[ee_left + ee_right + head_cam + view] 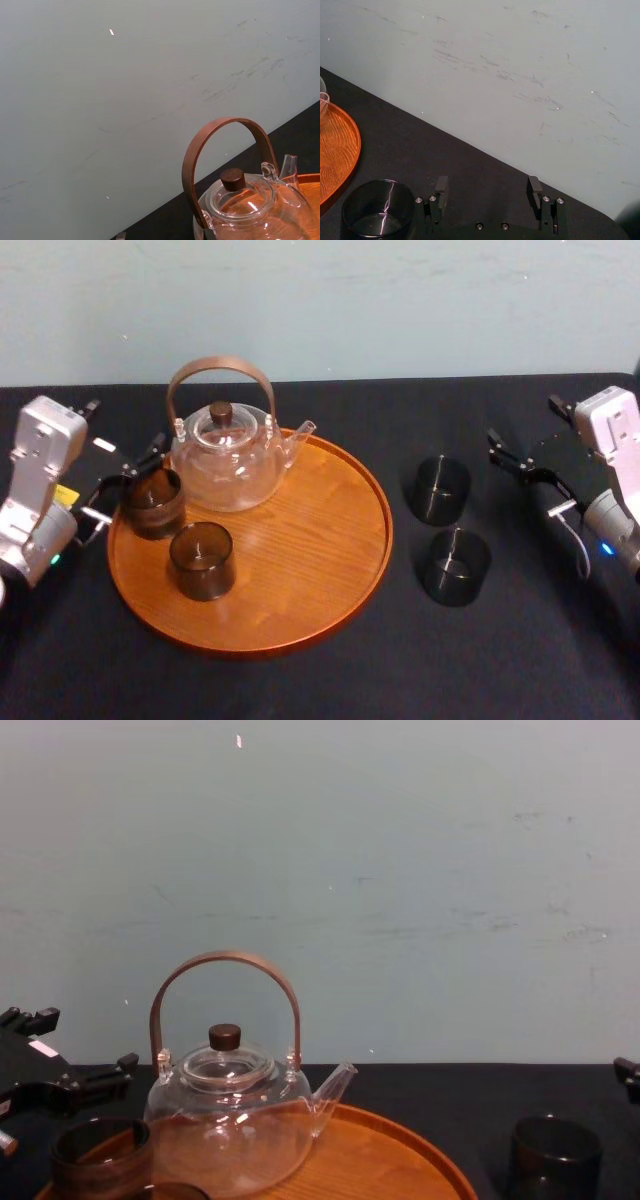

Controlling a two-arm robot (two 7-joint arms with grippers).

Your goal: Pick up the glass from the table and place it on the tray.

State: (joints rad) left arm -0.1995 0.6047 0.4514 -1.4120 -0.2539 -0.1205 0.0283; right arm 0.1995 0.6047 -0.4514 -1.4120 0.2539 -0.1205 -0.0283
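left gripper [130, 486] at the tray's left edge, jaws spread wide, gripping nothing; the first glass [152, 502] stands just beside them on the tray [300, 540], and whether they touch cannot be told. a second glass [202, 560] stands in front of it, the teapot [228, 455] behind. judged about half done: two glasses are on the tray, while a third glass [437, 490] and a fourth glass [455, 565] remain on the table [480, 660], apart from the tray. right gripper [525, 425] hovers to their right, jaws wide apart, empty.
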